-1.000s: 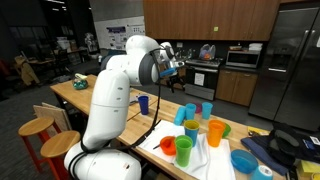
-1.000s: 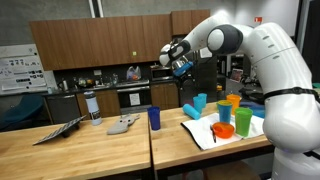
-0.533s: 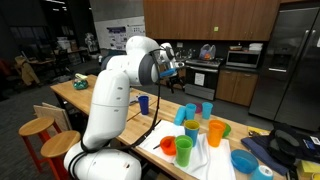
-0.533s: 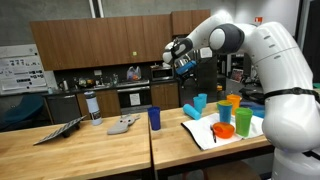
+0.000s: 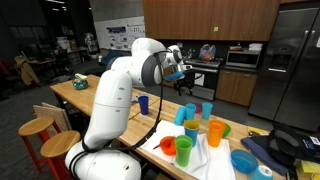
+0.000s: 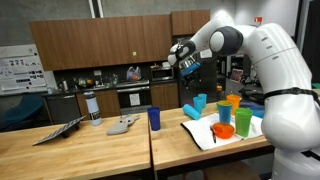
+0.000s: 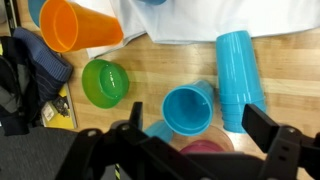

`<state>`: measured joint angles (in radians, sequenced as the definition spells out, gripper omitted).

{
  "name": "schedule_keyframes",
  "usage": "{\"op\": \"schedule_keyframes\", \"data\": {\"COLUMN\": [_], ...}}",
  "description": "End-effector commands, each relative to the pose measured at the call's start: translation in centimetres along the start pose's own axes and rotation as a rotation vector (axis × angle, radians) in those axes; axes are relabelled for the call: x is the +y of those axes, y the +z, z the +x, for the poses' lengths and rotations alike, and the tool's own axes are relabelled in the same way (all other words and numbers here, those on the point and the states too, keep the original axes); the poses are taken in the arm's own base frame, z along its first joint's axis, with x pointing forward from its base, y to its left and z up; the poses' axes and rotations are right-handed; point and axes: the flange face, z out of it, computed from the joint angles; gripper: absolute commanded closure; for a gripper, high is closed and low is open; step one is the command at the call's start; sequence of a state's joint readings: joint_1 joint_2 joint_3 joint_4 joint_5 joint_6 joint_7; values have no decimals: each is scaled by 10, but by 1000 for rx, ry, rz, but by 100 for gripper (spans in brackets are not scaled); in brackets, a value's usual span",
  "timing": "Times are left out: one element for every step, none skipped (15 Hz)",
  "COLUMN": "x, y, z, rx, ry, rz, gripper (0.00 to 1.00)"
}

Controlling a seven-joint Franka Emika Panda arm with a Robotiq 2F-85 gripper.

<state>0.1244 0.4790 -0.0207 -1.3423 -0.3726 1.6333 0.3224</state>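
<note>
1. Gripper [image 5: 178,70] [image 6: 188,62] is held high above the worktop [image 6: 100,150] in both exterior views. Its jaws are spread wide, w/ nothing between them.
2. In the wrist view, the gripper [image 7: 190,150] is pointed down at a cluster of cups. Nearest below it is the cyan cup [image 7: 188,108], upright, mouth up, on bare wood.
3. Just beside it, a 2nd cyan cup [image 7: 238,75] is laid on its side; whether the two touch can't be told.
4. Green bowl [image 7: 105,82] is stood near, on the other side. Orange cup [image 7: 78,25] is upright by the cloth [image 7: 200,20] edge.
5. Blue cup [image 6: 154,118] is set well apart from the cluster.
6. Progress, as judged: nothing is gripped and no cup is lifted. Only the approach above the cups is made; descent and grasp are left.
</note>
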Motion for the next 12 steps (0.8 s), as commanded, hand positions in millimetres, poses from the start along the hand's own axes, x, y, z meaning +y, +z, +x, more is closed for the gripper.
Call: {"op": "schedule_keyframes", "data": {"x": [17,22,26,27,31,38,39,40,44,46,44,46], "y": [15,21,25,31,35,41,46,53,57,62,68,73], "z": [5,8,9,7,7,8,7,6,7,7,6,7], "rx": [-5,-11,-19,-38,-52,-68,-82,-92,-99,-101,-102,-101], "ry": [43,51,62,102,130,173,211,247,280,313,349,373], "rz": [56,74,92,118,144,177,210,242,270,287,303,311], "gripper": [0,0,0,0,0,0,0,0,0,0,0,0]}}
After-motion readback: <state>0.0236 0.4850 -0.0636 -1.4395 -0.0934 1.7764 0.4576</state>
